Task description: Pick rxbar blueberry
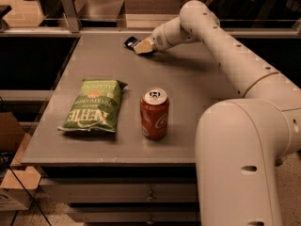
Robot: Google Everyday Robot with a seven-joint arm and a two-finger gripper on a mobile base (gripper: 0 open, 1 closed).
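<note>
The rxbar blueberry (130,42) is a small dark navy wrapper lying at the far edge of the grey table (197,88), near the middle of that edge. My gripper (142,46) reaches across the table from the right and sits right against the bar's right end, partly covering it. I cannot tell whether the bar is gripped or only touched. The white arm (221,41) stretches from the lower right to the far middle.
A green Kettle chip bag (93,105) lies flat at the left front. A red soda can (154,113) stands upright at the front middle. A rail and glass partition (94,25) run behind the table's far edge.
</note>
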